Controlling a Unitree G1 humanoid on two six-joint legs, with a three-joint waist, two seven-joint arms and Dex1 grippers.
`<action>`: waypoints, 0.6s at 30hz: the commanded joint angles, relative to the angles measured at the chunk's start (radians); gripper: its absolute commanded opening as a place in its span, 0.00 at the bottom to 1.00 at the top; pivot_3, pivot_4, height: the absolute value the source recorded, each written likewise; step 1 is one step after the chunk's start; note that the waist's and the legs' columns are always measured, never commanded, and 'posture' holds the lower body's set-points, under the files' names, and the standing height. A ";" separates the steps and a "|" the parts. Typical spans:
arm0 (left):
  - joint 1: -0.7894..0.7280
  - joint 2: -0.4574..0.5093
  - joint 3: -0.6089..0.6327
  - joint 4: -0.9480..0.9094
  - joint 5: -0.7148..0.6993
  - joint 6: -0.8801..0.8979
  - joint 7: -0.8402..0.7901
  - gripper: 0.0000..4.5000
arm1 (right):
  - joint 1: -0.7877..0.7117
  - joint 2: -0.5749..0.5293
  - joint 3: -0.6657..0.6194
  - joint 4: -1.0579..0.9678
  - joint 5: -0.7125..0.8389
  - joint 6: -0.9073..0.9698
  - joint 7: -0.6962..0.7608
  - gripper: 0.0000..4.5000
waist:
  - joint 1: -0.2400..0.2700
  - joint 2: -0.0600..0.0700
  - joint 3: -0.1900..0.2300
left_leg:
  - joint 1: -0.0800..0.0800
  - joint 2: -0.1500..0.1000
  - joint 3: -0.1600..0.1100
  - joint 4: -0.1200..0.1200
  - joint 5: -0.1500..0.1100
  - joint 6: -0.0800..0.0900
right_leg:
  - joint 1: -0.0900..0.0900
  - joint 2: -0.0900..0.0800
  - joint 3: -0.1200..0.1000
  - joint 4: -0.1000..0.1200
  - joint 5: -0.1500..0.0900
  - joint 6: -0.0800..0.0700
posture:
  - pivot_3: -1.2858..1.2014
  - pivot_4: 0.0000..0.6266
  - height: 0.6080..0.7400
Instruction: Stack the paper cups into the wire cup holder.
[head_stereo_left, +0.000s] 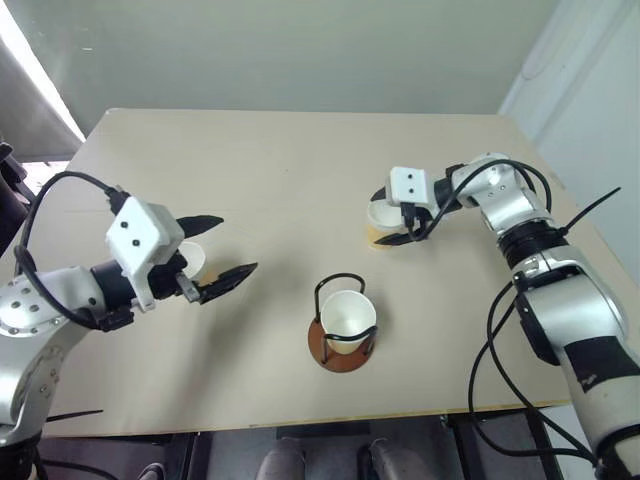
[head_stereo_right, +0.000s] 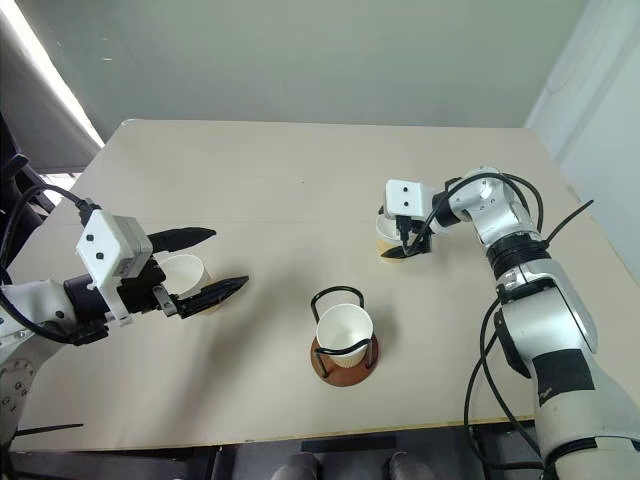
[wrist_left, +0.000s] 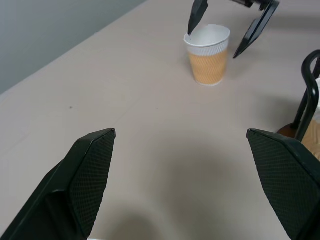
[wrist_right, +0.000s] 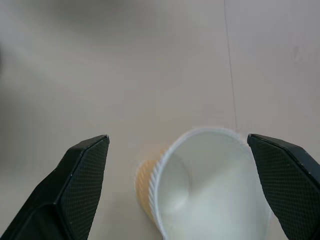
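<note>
Tan table (head_stereo_left: 300, 170), R gripper (head_stereo_left: 398, 215) straddling cup (head_stereo_left: 380, 222)

Even, soft daylight; a bright overexposed strip glares at the upper left edge. Shadows on the table (head_stereo_left: 300, 180) are faint and diffuse. The right wrist view looks soft and hazy

Tan ribbed paper cups (wrist_left: 208, 55) with white insides, black wire cup holder (head_stereo_left: 343, 325) on reddish-brown base, beige tabletop (head_stereo_left: 280, 180)
</note>
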 joint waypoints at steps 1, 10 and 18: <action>0.005 0.003 0.040 -0.040 -0.018 0.011 0.007 1.00 | -0.033 0.005 -0.009 0.037 -0.027 -0.043 -0.009 1.00 | 0.000 0.000 0.000 | 0.000 0.000 0.000 0.000 0.000 0.000 | 0.000 0.000 0.000 0.000 0.000 0.000 | 0.52 0.24 1.00; 0.022 0.009 0.066 -0.050 -0.034 0.016 -0.007 1.00 | -0.027 0.007 -0.002 0.066 -0.081 -0.101 0.008 0.71 | 0.000 0.000 0.000 | 0.001 0.000 0.001 -0.001 0.000 0.000 | 0.000 0.000 0.000 0.001 0.000 0.000 | 0.52 0.24 1.00; 0.013 0.014 0.061 -0.041 -0.035 0.011 -0.012 1.00 | -0.038 0.000 -0.022 0.057 -0.083 -0.109 0.034 0.06 | 0.000 0.000 0.000 | 0.002 0.000 0.002 0.000 0.000 0.000 | 0.000 0.000 0.000 0.001 0.000 0.000 | 0.52 0.24 1.00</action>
